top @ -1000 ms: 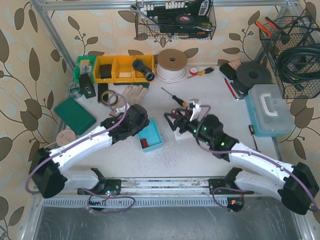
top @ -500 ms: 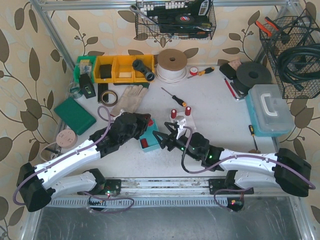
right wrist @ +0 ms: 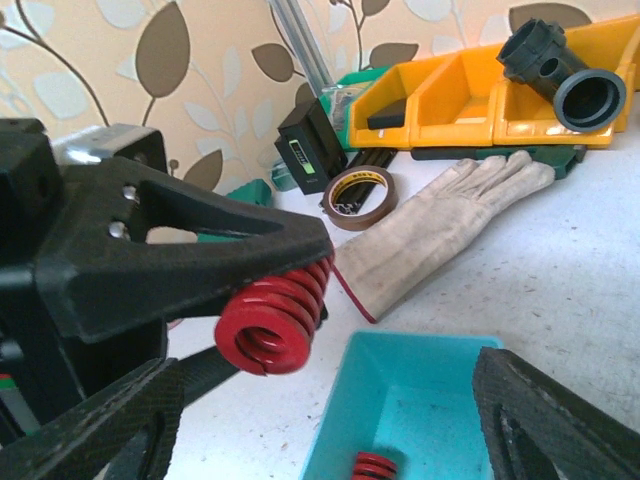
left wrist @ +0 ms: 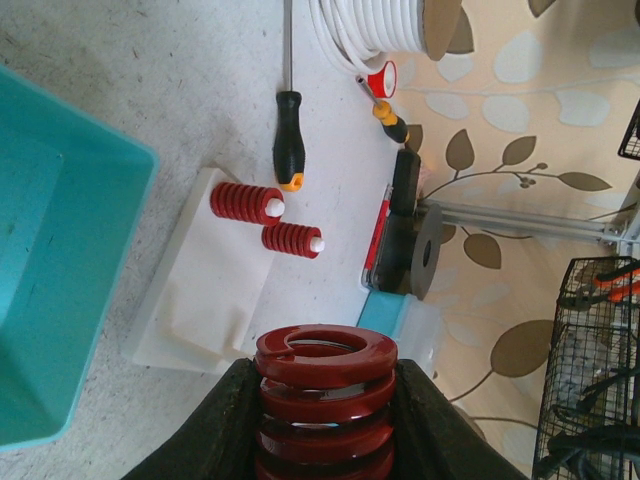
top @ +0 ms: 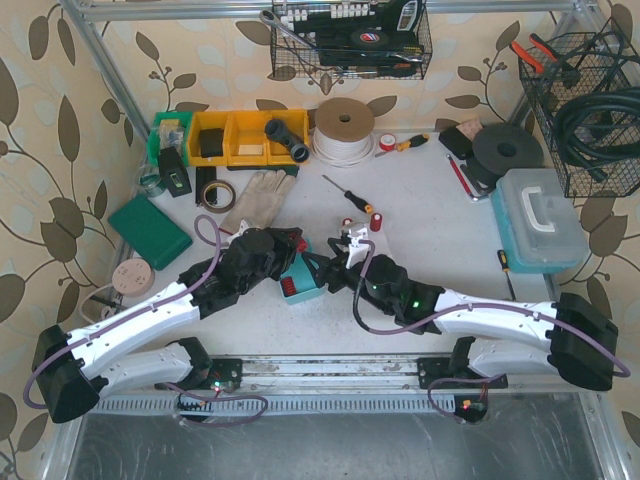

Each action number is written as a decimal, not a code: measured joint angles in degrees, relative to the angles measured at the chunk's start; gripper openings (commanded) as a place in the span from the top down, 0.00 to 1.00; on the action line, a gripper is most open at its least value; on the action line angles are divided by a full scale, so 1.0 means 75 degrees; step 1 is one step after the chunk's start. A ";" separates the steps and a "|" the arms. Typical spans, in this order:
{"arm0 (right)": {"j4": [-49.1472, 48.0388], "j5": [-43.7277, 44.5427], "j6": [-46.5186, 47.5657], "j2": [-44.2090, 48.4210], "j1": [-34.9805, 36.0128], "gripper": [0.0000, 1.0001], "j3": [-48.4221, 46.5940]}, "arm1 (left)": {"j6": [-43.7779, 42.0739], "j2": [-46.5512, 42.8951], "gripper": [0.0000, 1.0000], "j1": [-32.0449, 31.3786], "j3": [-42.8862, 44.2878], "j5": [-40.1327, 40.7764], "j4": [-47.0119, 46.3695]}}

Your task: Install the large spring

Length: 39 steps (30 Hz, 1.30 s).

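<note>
My left gripper (left wrist: pixel 325 420) is shut on the large red spring (left wrist: pixel 325 385), with both black fingers pressed on its coils, and holds it above the table. From the right wrist view the same spring (right wrist: pixel 270 322) hangs just left of the teal bin (right wrist: pixel 420 390). A white fixture plate (left wrist: pixel 215 280) lies ahead and carries two smaller red springs (left wrist: pixel 245 201) on white pegs. My right gripper (right wrist: pixel 330 420) is open and empty over the teal bin, which holds a small red spring (right wrist: pixel 375 467). In the top view both grippers meet at the bin (top: pixel 300 282).
A black-handled screwdriver (left wrist: pixel 288 135) lies beyond the fixture plate. A work glove (right wrist: pixel 440 235), a tape roll (right wrist: pixel 360 195) and yellow bins (right wrist: pixel 470 95) sit at the back left. A cable spool (top: pixel 343 128) and a pale blue toolbox (top: pixel 540 218) stand to the right.
</note>
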<state>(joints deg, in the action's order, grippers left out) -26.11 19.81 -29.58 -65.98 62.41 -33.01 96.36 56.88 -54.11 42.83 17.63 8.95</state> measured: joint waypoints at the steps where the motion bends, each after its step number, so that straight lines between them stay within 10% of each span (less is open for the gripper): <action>1: 0.0041 0.0026 -0.0026 -0.0026 0.0000 0.23 -0.0003 | 0.0000 0.0000 1.00 0.0000 0.0000 0.0032 -0.0003; 39: 0.0020 0.0163 -0.0169 -0.0909 0.0000 0.24 -0.0589 | 0.0000 0.0096 1.00 -0.0006 0.0003 0.0044 -0.0012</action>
<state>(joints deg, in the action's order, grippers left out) -25.96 21.04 -30.85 -72.79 62.41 -37.43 96.36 57.60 -54.15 42.85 17.96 8.86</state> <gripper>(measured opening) 0.754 0.312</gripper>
